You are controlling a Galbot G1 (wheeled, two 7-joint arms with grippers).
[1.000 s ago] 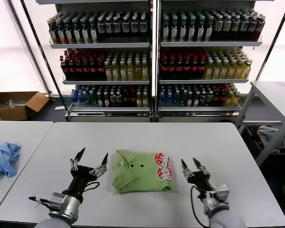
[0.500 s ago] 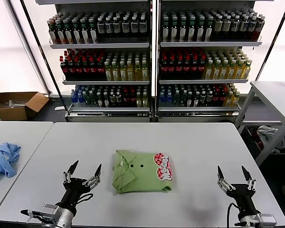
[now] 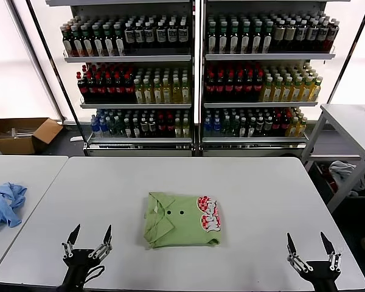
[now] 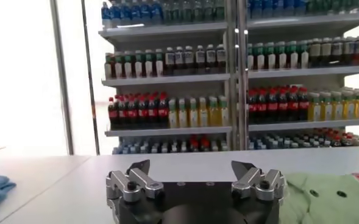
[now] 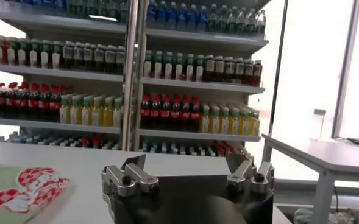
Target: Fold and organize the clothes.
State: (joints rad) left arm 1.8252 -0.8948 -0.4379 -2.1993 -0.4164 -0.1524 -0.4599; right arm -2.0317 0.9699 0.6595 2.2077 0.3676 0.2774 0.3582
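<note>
The light green polo shirt [image 3: 181, 221] lies folded into a neat rectangle at the middle of the white table [image 3: 249, 182], collar to the left, two dark buttons up, red-and-white patch [image 3: 209, 213] at its right end. My left gripper [image 3: 87, 239] stands open at the table's front left, well clear of the shirt. At the front right my right gripper [image 3: 309, 243] is open too, with nothing between its fingers. The left wrist view shows its gripper [image 4: 192, 167] open with the shirt's edge [image 4: 325, 198] off to one side. The right wrist view shows its gripper [image 5: 187, 161] open beside the patch [image 5: 27, 185].
A light blue garment [image 3: 3, 203] lies bunched on the neighbouring table at the left. Shelves of bottles [image 3: 194, 79] fill the wall behind the table. A cardboard box [image 3: 21, 132] sits on the floor at the back left. Another table [image 3: 353, 121] stands at the right.
Both arms have drawn back from the shirt's sides toward the table's front edge. The right gripper's fingers spread wider. The folded shirt has stayed put.
</note>
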